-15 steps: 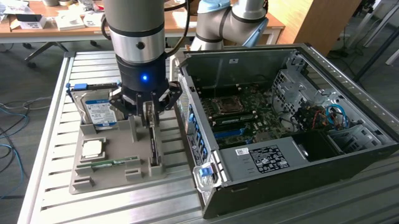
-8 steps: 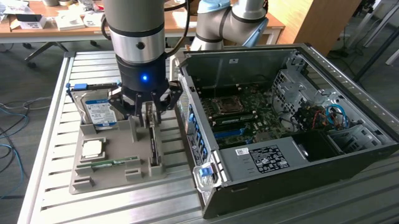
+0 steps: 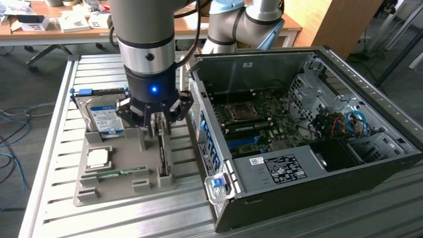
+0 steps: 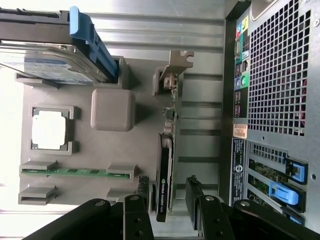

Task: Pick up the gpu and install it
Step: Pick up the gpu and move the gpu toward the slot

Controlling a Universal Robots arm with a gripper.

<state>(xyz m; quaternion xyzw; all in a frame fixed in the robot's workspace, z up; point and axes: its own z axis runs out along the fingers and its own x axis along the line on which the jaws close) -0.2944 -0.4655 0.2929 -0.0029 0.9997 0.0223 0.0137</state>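
1. Standing on its long edge in a slot of the grey tray (image 3: 89, 191), the gpu (image 3: 162, 151) presents both flat faces to the sides. This looks deliberate, so that fingers coming from above can close on the board rather than having to pry it off a surface.
2. The gripper (image 3: 155, 126) hangs directly over the card with its jaws spread. In the wrist view the gripper (image 4: 168, 186) has one finger on each side of the gpu (image 4: 165, 165), near the black fan end, and a gap shows between the card and the fingers (image 4: 192, 192). It is straddling, not yet pinching.
3. The silver bracket (image 4: 180, 60) sits at the far end of the card, clear of the fingers, probably so the grasp lands on the black fan end of the board.
4. The hard drive (image 3: 102, 116), the processor (image 3: 99, 157) and the memory stick (image 3: 122, 172) each lie in their own recess of the tray (image 4: 80, 150), apart from the gpu, which leaves the fingers room.
5. The computer case (image 3: 317, 64) lies open just beside the tray on the exterior view's right, with its motherboard (image 3: 264, 119) facing up so a card can go in from above.
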